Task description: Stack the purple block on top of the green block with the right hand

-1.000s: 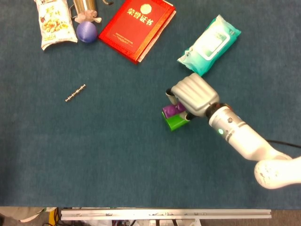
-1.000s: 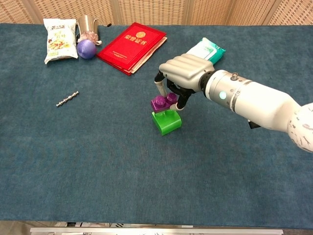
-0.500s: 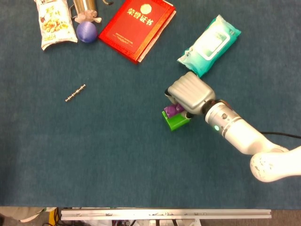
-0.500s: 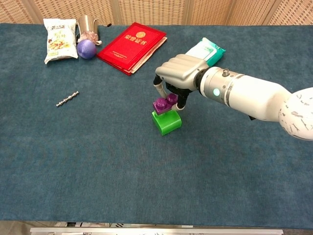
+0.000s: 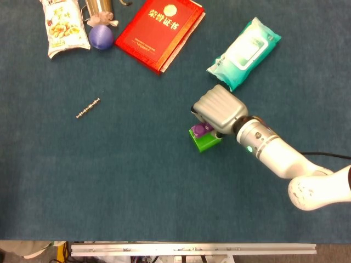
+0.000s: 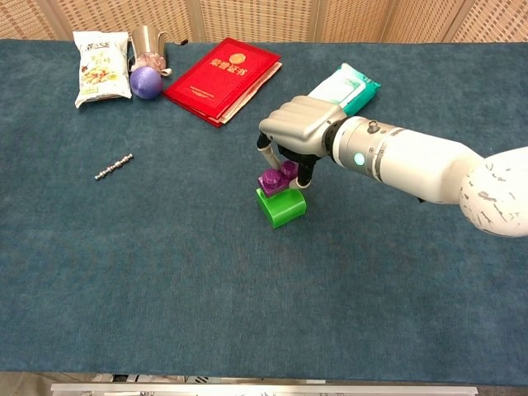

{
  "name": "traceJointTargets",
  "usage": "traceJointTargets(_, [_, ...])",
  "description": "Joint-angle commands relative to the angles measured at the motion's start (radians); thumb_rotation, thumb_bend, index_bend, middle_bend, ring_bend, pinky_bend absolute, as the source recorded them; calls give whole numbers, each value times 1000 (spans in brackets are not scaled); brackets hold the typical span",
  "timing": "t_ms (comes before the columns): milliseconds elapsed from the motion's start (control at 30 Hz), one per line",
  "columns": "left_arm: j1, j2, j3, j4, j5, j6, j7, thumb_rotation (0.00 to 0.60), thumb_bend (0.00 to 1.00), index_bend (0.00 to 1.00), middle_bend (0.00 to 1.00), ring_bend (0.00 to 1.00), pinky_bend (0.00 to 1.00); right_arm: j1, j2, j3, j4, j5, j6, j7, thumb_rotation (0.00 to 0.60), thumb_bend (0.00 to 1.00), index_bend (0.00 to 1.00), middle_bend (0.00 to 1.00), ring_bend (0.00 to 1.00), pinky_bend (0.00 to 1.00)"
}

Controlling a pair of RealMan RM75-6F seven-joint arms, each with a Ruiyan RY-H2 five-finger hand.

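I see my right hand [image 6: 299, 128] grasping the small purple studded plastic block [image 6: 278, 177] between its fingertips [image 6: 262, 152]; the block is held just above the green plastic block [image 6: 281, 207] below them.

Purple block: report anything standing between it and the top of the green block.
Nothing visible does. The right robot hand holds the purple block directly over the green block, not yet resting on its top.
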Motion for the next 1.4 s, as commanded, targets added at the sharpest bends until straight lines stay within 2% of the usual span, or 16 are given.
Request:
traceJointTargets(33, [0,0,0,0,0,0,0,600,292,242,235,194,89,4,2,-6,-2,2,5,2,600,268,705,874,926,1000])
traceJointTargets(1400, [4,-3,-3,13,-5,-2,-11,600,292,242,235,194,89,66,-30,-55,20,45,25,-2,600,269,705,875,928,1000])
